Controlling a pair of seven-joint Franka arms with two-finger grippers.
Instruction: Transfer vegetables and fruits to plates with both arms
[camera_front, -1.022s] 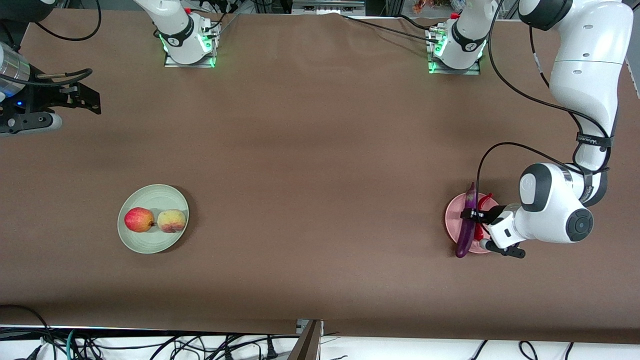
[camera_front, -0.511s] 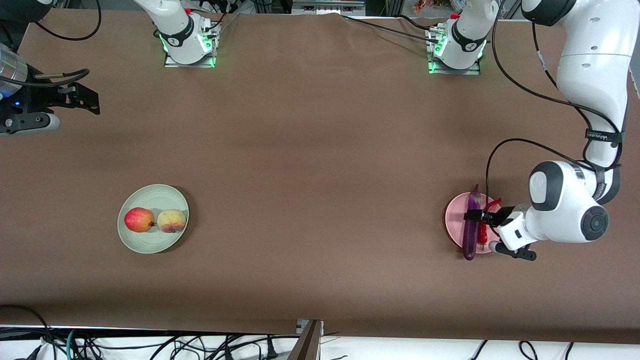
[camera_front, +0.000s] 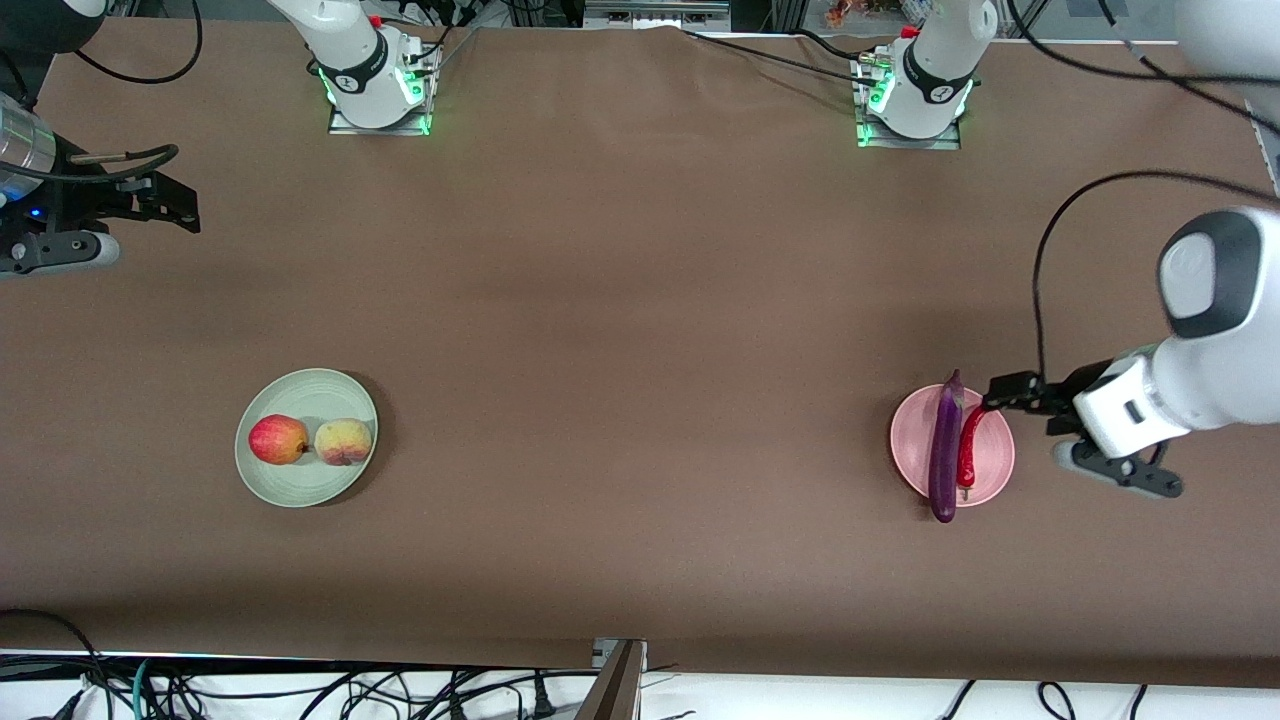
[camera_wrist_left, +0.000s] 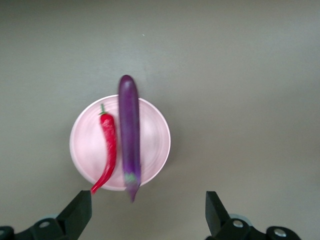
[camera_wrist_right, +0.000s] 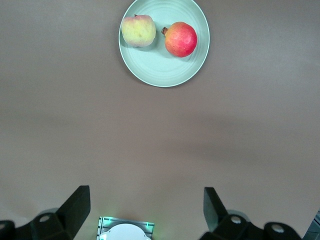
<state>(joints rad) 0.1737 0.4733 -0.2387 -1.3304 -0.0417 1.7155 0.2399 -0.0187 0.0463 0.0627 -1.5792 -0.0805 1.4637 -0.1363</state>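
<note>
eggplant (camera_front: 944, 455) and chili (camera_front: 969, 447) lie on the pink plate (camera_front: 908, 445); fruits (camera_front: 311, 440) fill the green plate (camera_front: 303, 391). left tool (camera_front: 1010, 392) wide, empty beside it; right tool (camera_front: 160, 203) wide, waiting.

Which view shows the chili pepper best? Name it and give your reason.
The left wrist view: the chili pepper lies whole, green stem to tip, on the pink plate beside the eggplant. The front view shows it small, its tip under the left gripper. The right wrist view does not show it.
</note>
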